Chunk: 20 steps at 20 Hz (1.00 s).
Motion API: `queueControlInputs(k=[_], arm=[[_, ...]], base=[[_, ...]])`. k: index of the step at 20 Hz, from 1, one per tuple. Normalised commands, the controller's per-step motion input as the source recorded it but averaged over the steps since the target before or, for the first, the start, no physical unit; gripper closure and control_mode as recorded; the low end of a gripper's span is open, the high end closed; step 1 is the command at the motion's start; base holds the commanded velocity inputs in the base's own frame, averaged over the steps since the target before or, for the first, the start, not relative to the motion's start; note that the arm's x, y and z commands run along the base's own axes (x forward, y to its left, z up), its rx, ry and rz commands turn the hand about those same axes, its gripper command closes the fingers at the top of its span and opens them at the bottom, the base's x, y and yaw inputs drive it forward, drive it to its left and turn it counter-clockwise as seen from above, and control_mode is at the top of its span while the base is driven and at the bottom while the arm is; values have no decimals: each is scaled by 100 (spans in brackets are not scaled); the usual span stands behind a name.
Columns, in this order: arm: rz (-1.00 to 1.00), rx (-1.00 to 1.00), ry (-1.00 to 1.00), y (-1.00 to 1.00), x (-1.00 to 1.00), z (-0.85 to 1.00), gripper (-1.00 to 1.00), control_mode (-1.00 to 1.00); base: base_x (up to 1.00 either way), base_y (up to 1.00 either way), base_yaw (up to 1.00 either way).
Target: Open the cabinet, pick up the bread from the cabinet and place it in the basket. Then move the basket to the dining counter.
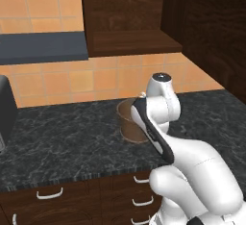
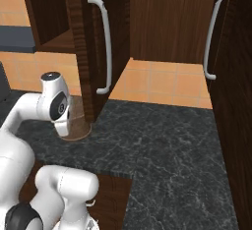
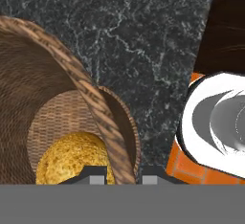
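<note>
I confirm the cabinet [image 2: 86, 47] open and the bread [image 3: 72, 158] lying inside the basket [image 3: 57, 122] on the black tabletop [image 1: 72, 137]; my hand [image 3: 123, 173] is clamped on its rim; the carry to the dining counter remains

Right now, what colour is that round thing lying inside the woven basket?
Golden yellow, with a crumbly speckled crust: the bread in the brown basket. The hand view shows it best.
</note>
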Motion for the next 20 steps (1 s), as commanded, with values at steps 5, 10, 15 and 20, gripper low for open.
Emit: queueControlInputs(k=[5,10,15,20], arm=[[-49,3,-3,1,-50,91,100,-100],[-30,4,3,0,-29,80,100,-100],[0,9,1,0,-26,26,100,-100],[13,1,0,0,-39,1,100,-100]], base=[[0,0,0],[0,0,0],[0,0,0],[0,0,0]])
